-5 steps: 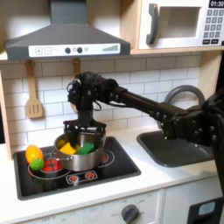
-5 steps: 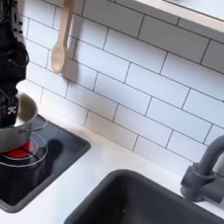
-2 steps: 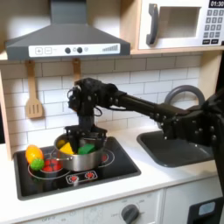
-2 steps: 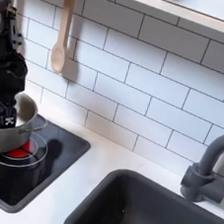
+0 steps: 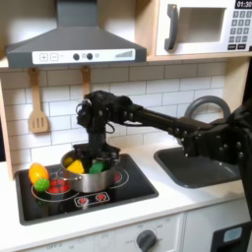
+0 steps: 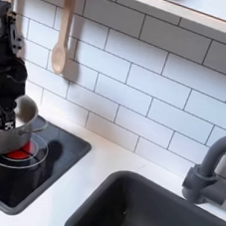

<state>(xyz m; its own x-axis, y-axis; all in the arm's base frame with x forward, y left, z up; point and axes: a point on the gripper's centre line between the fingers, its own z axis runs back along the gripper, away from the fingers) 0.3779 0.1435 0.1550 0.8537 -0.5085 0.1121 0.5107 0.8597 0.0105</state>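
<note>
We saw the gripper [image 5: 87, 148] down at the pot [image 5: 90, 169] on the stove [image 5: 118, 192]; fingers' spread we couldn't tell (arm hid them). Pot held toy food, looked stiff, slick metal, fairly light; we judged the rim the best hold.

Shiny metal pot [image 5: 91, 177], glossy black stovetop [image 5: 138, 187], matt wooden spoon [image 6: 61, 38].

Pot [image 5: 91, 173]: silver metal, upright on the black stovetop's far burner, at the first exterior view's left. Holds a yellow piece [image 5: 76, 166] and a green piece [image 5: 97, 167].
</note>
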